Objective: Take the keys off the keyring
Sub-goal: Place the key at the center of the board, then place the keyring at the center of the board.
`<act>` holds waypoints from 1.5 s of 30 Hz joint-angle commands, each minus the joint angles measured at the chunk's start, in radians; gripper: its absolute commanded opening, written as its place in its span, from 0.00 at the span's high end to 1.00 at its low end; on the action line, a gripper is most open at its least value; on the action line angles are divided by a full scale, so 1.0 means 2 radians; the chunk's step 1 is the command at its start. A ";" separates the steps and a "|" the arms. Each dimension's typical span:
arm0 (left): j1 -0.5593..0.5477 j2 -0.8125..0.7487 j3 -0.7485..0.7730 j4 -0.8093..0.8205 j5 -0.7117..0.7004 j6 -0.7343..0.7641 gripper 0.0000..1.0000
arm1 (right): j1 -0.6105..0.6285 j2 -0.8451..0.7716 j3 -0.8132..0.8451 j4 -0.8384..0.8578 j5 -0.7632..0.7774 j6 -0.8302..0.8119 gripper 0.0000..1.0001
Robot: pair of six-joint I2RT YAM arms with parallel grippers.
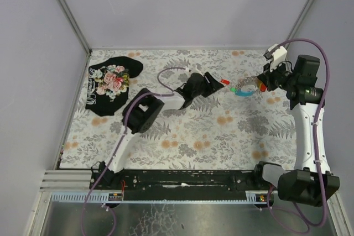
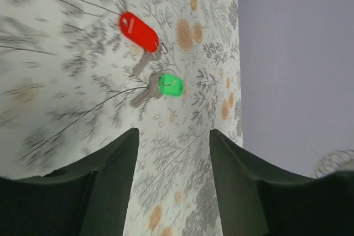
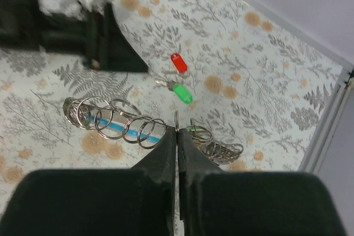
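While your left arm reached low over the surface, your left pincer gaped wide, empty | red key and green key lay just ahead of it | right pincer clamped tight on the keyring, right arm raised at far right.

Bright, even light; soft shadows; left wrist view blurred

The left gripper blocks the left side of the keyring, the right gripper blocks its right, the keys lie between; the table nearer than the keyring leaves room
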 commanded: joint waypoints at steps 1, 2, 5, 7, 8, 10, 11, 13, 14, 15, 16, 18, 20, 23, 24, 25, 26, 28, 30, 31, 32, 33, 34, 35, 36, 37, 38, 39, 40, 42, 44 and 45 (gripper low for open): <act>0.028 -0.146 -0.088 0.015 -0.050 0.112 0.46 | -0.017 -0.007 -0.023 -0.007 -0.004 -0.053 1.00; 0.034 -0.182 -0.117 0.017 -0.054 0.137 0.46 | -0.018 -0.011 -0.033 -0.008 -0.006 -0.068 1.00; 0.048 -0.302 -0.203 0.008 -0.074 0.225 0.45 | -0.017 -0.015 -0.065 -0.019 -0.038 -0.112 1.00; 0.051 -0.380 -0.263 -0.017 -0.094 0.298 0.37 | -0.007 -0.001 -0.065 -0.031 -0.061 -0.121 1.00; 0.052 -0.417 -0.282 -0.037 -0.107 0.332 0.32 | 0.006 0.013 -0.059 -0.038 -0.064 -0.119 1.00; 0.056 -0.498 -0.315 -0.095 -0.138 0.370 0.24 | 0.051 0.044 -0.042 -0.049 -0.055 -0.107 1.00; 0.060 -0.533 -0.330 -0.126 -0.151 0.375 0.20 | 0.080 0.060 -0.034 -0.051 -0.048 -0.100 1.00; 0.073 -0.604 -0.354 -0.184 -0.171 0.376 0.14 | 0.138 0.089 -0.025 -0.037 -0.035 -0.076 1.00; 0.078 -0.638 -0.361 -0.219 -0.181 0.375 0.12 | 0.167 0.103 -0.022 -0.024 -0.030 -0.062 1.00; 0.079 -0.675 -0.364 -0.252 -0.198 0.375 0.11 | 0.195 0.119 -0.018 -0.008 -0.019 -0.050 1.00; 0.080 -0.712 -0.365 -0.288 -0.215 0.374 0.10 | 0.226 0.135 -0.013 0.005 -0.010 -0.042 1.00; 0.080 -0.778 -0.365 -0.372 -0.255 0.362 0.08 | 0.278 0.177 0.005 0.027 0.002 -0.026 1.00; 0.081 -0.846 -0.371 -0.432 -0.281 0.334 0.08 | 0.323 0.228 0.043 0.038 0.004 -0.009 1.00; 0.080 -0.946 -0.403 -0.478 -0.277 0.275 0.08 | 0.375 0.335 0.122 0.048 0.008 0.031 1.00; 0.080 -0.976 -0.414 -0.488 -0.269 0.252 0.08 | 0.394 0.369 0.159 0.045 0.014 0.041 1.00; 0.080 -1.002 -0.424 -0.498 -0.263 0.241 0.08 | 0.403 0.401 0.198 0.040 0.016 0.051 1.00; 0.080 -1.023 -0.428 -0.508 -0.260 0.230 0.08 | 0.411 0.433 0.249 0.035 0.017 0.061 1.00; 0.080 -1.053 -0.426 -0.530 -0.254 0.217 0.08 | 0.422 0.495 0.329 0.023 0.021 0.080 1.00; 0.080 -1.068 -0.420 -0.550 -0.248 0.205 0.08 | 0.434 0.554 0.407 0.009 0.032 0.092 1.00; 0.080 -1.071 -0.419 -0.557 -0.242 0.201 0.08 | 0.439 0.583 0.442 0.007 0.038 0.098 1.00; 0.080 -1.073 -0.419 -0.559 -0.235 0.199 0.08 | 0.443 0.606 0.476 0.006 0.043 0.105 1.00; 0.080 -1.073 -0.419 -0.558 -0.226 0.197 0.08 | 0.447 0.629 0.502 0.009 0.047 0.112 0.99; 0.080 -1.071 -0.421 -0.558 -0.220 0.193 0.08 | 0.451 0.647 0.523 0.014 0.051 0.120 0.96; 0.080 -1.068 -0.423 -0.557 -0.213 0.191 0.08 | 0.454 0.661 0.536 0.019 0.051 0.128 0.91; 0.080 -1.065 -0.425 -0.556 -0.209 0.190 0.07 | 0.456 0.670 0.544 0.023 0.044 0.134 0.84; 0.080 -1.062 -0.428 -0.555 -0.207 0.186 0.07 | 0.458 0.675 0.546 0.026 0.039 0.135 0.74; 0.080 -1.061 -0.431 -0.553 -0.205 0.183 0.07 | 0.460 0.675 0.543 0.027 0.033 0.134 0.61; 0.080 -1.061 -0.435 -0.547 -0.204 0.182 0.06 | 0.459 0.669 0.535 0.026 0.024 0.130 0.48; 0.080 -1.062 -0.440 -0.538 -0.202 0.181 0.06 | 0.459 0.657 0.521 0.025 0.021 0.122 0.35; 0.081 -1.062 -0.446 -0.525 -0.200 0.179 0.04 | 0.458 0.614 0.479 0.028 0.017 0.102 0.15; 0.080 -1.061 -0.450 -0.511 -0.198 0.179 0.00 | 0.450 0.556 0.426 0.036 0.015 0.091 0.01; 0.080 -1.061 -0.451 -0.500 -0.195 0.179 0.00 | 0.441 0.516 0.404 0.035 0.012 0.090 0.01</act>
